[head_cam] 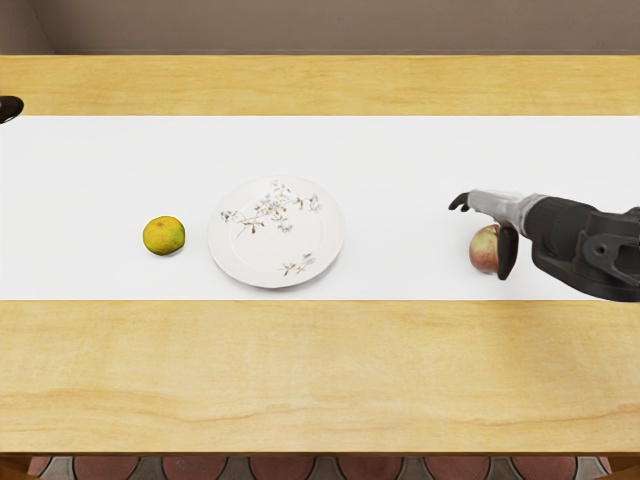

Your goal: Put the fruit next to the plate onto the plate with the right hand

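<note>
Far left edge: the left arm [8,108] shows only as a dark tip at the runner's upper corner, well apart from everything. I cannot tell the state of its hand.
Left of the plate: a green-orange mandarin [163,236] sits on the white runner [400,150], just beside the plate's left rim but not touching it.
Centre: the flowered plate [235,260] lies flat with no fruit on it yet.
Right of the plate: a red-yellow apple [483,248] rests on the runner, well apart from the plate.
Right side: the right hand [497,222] hangs over the apple and is wide. Its fingers stick out to the left and its dark thumb hangs down by the apple's right flank, not closed around it.
Deciding relation: the apple lies directly under this hand, and the plate is straight to its left along the runner.
Axis: the apple looks roundish, so no approach angle seems favoured.
Doubt: the mandarin is the fruit nearer the plate, yet the hand is at the apple.
Coming move, as a judgement: close around the apple, lift, and carry it left.
</note>
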